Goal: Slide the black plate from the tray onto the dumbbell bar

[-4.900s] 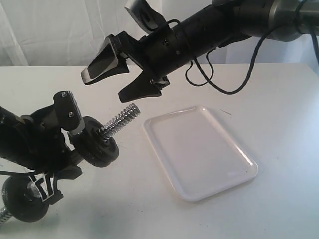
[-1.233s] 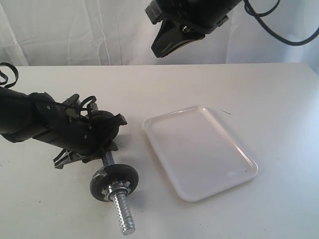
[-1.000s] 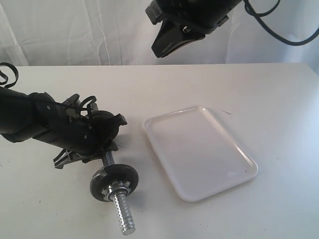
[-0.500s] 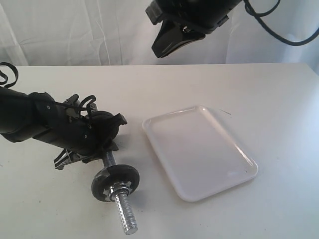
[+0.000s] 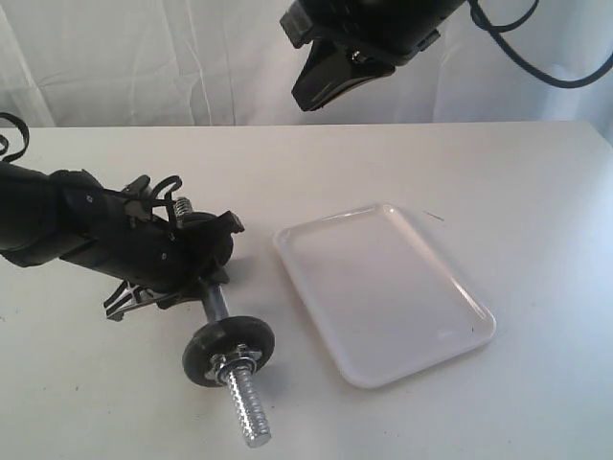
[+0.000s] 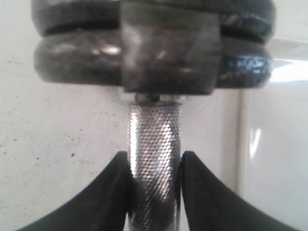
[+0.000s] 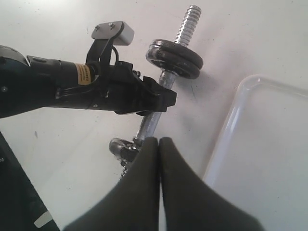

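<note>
The black plate [image 5: 228, 351] sits on the dumbbell bar [image 5: 216, 305], left of the tray [image 5: 383, 376].
The bar's long axis runs from the left gripper [image 6: 154, 167], pinching its knurled middle, toward the table's [image 5: 517, 192] near edge, its threaded end jutting past the plate. Bare tabletop separates plate and tray rim. The right gripper [image 7: 159, 144], raised high, has its fingers pressed together. Since half a second ago, the plate end has edged slightly toward the tray.
</note>
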